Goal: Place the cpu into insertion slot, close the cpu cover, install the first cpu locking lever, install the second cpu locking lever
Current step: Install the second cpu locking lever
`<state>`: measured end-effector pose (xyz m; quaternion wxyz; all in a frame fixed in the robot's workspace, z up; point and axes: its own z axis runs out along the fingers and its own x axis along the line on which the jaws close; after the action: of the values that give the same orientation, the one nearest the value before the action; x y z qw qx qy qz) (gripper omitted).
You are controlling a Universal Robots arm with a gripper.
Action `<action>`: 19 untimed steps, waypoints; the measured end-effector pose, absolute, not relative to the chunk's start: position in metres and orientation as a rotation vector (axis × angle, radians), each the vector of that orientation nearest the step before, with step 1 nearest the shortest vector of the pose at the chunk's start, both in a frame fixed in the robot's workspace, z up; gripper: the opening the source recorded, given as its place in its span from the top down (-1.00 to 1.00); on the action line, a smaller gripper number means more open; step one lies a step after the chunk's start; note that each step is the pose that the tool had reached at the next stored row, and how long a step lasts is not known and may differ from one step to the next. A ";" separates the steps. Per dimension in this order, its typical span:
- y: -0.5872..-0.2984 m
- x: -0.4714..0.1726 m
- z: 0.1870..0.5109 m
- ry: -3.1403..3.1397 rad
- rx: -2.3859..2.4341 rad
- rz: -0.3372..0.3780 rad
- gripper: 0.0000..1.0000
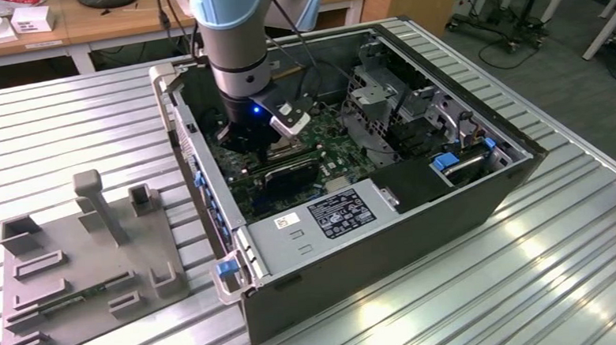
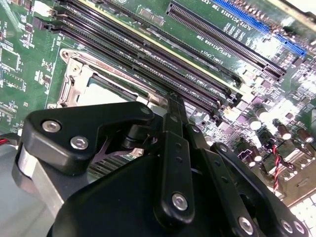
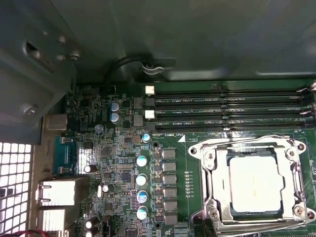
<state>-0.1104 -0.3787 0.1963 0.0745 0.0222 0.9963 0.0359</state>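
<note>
- In the exterior view you see the gripper (image 1: pixel 252 144) lowered inside the open computer case (image 1: pixel 479 203), just above the green motherboard (image 1: pixel 333 139) and close to the case wall on the exterior view's left. Beside the case, on the ribbed metal table (image 1: pixel 566 270), lies a grey fixture tray (image 1: pixel 81 263). From here the arm's body hides the socket, so you cannot judge the work in this view.
- In the second wrist view the gripper's black linkage (image 2: pixel 173 163) fills the foreground, with its two finger bars drawn tight together, edge against edge, and nothing visible between them. You would judge the hand closed and empty, though the tips themselves lie low against the board and you cannot see whether they touch anything. Past it you see the insertion slot (image 2: pixel 74 81) and the long black memory slots (image 2: pixel 148 54).
- In the first wrist view you see the cpu (image 3: pixel 256 185) lying flat in the insertion slot, its pale top showing through the window of the cpu cover (image 3: pixel 210 170), which lies down over the chip's edges. So you can take the placing as done and the cover as lowered. Whether either locking lever is latched, you cannot tell from these pictures.
</note>
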 end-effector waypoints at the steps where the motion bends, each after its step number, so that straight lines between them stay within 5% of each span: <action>1: -0.379 -0.111 0.196 2.989 0.067 0.108 0.80; 19: -0.378 -0.112 0.195 2.980 0.066 0.108 0.80</action>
<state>-0.1121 -0.3778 0.1951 0.0793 0.0220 0.9959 0.0362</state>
